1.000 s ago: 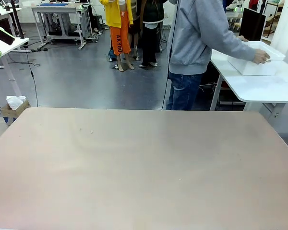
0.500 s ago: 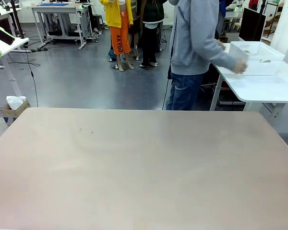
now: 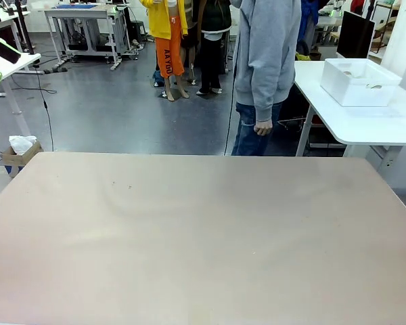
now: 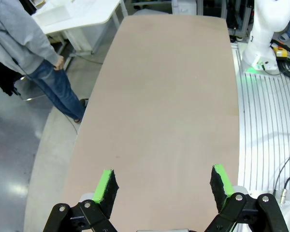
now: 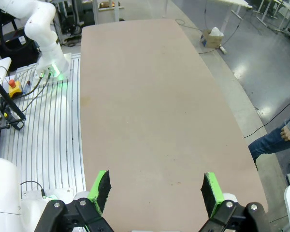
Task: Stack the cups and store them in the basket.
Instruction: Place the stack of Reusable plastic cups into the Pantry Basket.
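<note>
Green pads stand wide apart on the left gripper [image 4: 163,186], which hangs over the bare tan table [image 4: 169,96] holding nothing. The right gripper [image 5: 156,189] is the same: jaws spread, nothing between them, tabletop beneath.

Farther out, the basket [image 3: 361,82] sits on a white side table [image 3: 372,125] beyond the far right corner, well apart from the work surface. A person [image 3: 265,68] in a grey hoodie stands just beside that side table, with one hand [image 3: 262,128] hanging empty at the hip. A pale shape at the top edge of the left wrist view may be the same basket, though it is too cropped to be sure.

Judging by this, the step in hand is setup, with the basket not yet on the work table. Doing it well likely means keeping both arms clear of the table's middle and far edge, fingers spread, so the person can set things down unobstructed. Once cups arrive, each gripper should come at a cup squarely from the side before closing.
</note>
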